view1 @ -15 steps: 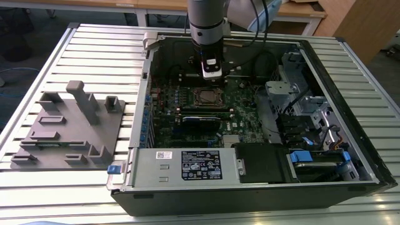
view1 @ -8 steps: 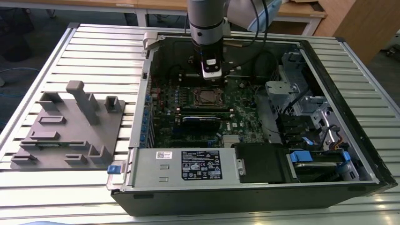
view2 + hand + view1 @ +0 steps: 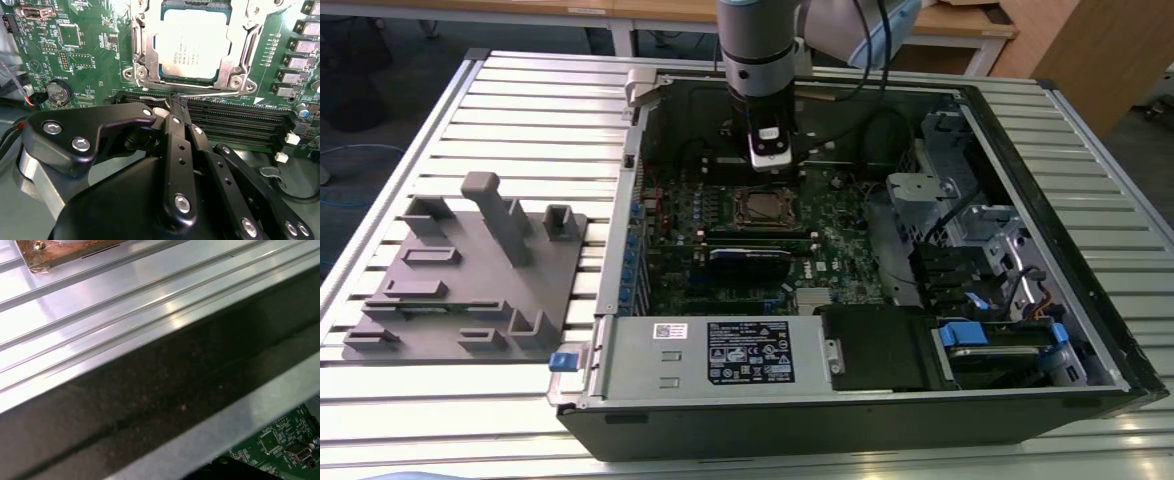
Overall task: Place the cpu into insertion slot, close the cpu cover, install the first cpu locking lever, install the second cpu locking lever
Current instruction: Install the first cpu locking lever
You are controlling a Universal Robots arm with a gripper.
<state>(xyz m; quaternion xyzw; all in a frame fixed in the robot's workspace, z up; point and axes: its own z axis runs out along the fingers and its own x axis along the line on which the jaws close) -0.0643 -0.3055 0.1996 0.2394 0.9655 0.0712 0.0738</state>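
Note:
The cpu (image 3: 192, 42), a dull silver square, lies in the insertion slot (image 3: 761, 205) on the green motherboard. The cpu cover (image 3: 141, 50), a silvery frame with a window, lies flat around it. A thin wire cpu locking lever (image 3: 215, 93) runs along the socket edge nearest my fingers. My gripper (image 3: 179, 102) is shut, its black fingers pressed together, and their tips sit at the end of that lever, between the socket and the memory slots. In the exterior view my gripper (image 3: 770, 162) hangs inside the open computer case just behind the socket.
Long black memory slots (image 3: 235, 120) lie beside the fingertips, and a coin battery (image 3: 58, 91) sits on the board. The case walls (image 3: 165, 390), a power supply (image 3: 720, 355) and a drive cage (image 3: 987, 250) hem the board in. A grey fixture plate (image 3: 467, 270) rests on the slatted table.

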